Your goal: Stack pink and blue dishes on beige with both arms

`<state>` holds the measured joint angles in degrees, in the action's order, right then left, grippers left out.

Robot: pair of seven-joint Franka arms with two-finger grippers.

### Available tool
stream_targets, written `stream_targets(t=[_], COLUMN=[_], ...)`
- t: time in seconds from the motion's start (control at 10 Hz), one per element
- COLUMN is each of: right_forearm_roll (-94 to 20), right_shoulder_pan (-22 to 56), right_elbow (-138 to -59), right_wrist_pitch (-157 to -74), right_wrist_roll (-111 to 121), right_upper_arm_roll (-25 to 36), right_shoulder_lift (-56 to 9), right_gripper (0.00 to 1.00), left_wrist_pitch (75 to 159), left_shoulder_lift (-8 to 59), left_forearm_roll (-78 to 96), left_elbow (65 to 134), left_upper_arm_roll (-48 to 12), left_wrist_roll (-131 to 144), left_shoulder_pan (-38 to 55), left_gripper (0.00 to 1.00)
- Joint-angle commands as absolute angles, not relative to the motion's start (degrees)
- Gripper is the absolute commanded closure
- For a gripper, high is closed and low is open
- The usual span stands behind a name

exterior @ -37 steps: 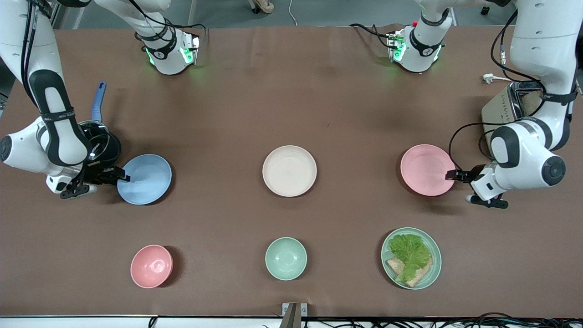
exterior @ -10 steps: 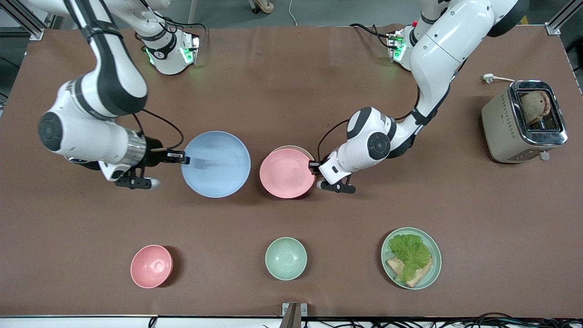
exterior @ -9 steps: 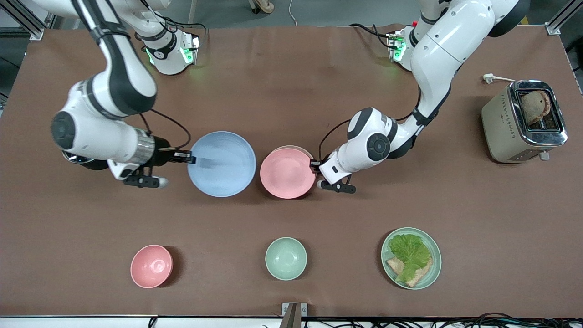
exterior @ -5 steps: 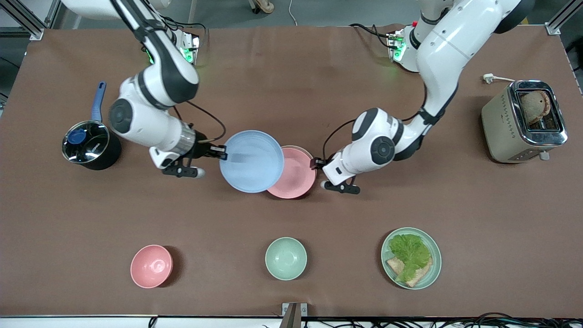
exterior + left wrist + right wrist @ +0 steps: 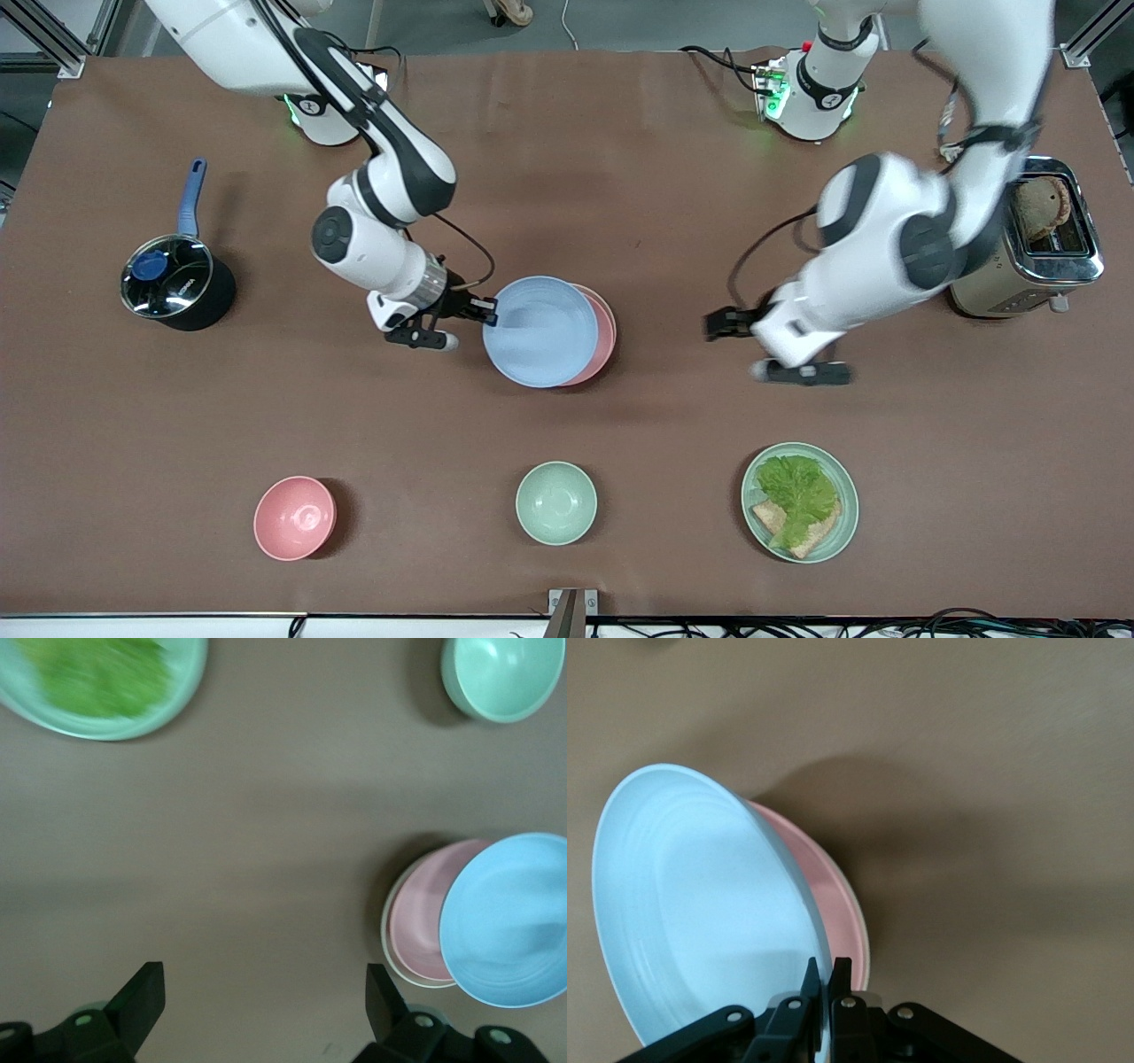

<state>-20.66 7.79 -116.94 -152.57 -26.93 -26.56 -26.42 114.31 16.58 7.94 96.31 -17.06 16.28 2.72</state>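
Pink dish [image 5: 603, 330] sits on the beige plate [image 5: 396, 958]; right gripper [image 5: 478, 311], jaws clamped on the blue dish [image 5: 540, 331], hovers it over them, not released. Left gripper [image 5: 719, 324], jaws wide and empty, hangs over the table [image 5: 620, 177] beside the stack.

even overhead light, soft shadows under the arms on the worktop [image 5: 620, 159]. left arm [image 5: 886, 257] motion-blurred; lettuce plate [image 5: 97, 682] smeared in left wrist view. mild glare on toaster [image 5: 1054, 257].

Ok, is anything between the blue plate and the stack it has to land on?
Nothing visible. The right gripper holds the blue plate by its rim, tilted over the pink plate, which already lies on the beige plate. The left gripper, open, is off to the left arm's side.
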Motion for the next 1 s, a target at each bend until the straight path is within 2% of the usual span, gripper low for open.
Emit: stream_targets(t=[0.0, 0.5, 0.6, 0.7, 0.8, 0.9], right_forearm_roll=[-20.30, -19.60, -19.60, -19.60, -19.60, -19.60], right_shoulder_pan=[9.22, 9.58, 9.49, 9.32, 9.32, 8.88], right_elbow=[-116.98, -118.74, -118.74, -118.83, -118.92, -118.83], right_wrist_pitch=[-154.07, -154.69, -154.60, -154.43, -154.16, -153.55], right_wrist_roll=[-29.35, -29.18, -29.18, -29.18, -29.09, -29.09], right_upper_arm_roll=[-26.89, -26.63, -26.63, -26.63, -26.54, -26.19], right_shoulder_lift=[-26.72, -27.33, -27.33, -27.33, -26.55, -23.67], right_gripper=[0.96, 0.94, 0.81, 0.21, 0.00, 0.00], left_wrist_pitch=[110.85, 102.58, 101.52, 100.21, 98.02, 93.65], left_shoulder_lift=[10.40, -1.91, -3.06, -3.16, -2.55, -0.63], left_forearm_roll=[3.02, -0.26, -0.09, 0.17, 0.44, 0.35], left_elbow=[98.70, 99.05, 98.97, 97.49, 93.99, 89.52], left_upper_arm_roll=[-12.50, -6.17, -5.72, -4.49, -2.66, -2.46], left_wrist_roll=[12.51, 5.64, 2.93, 2.47, 2.64, 2.72], left_shoulder_pan=[3.34, 3.16, 3.08, 2.90, 3.42, 3.43], left_gripper=[0.00, 0.00, 0.00, 0.00, 0.00, 0.00])
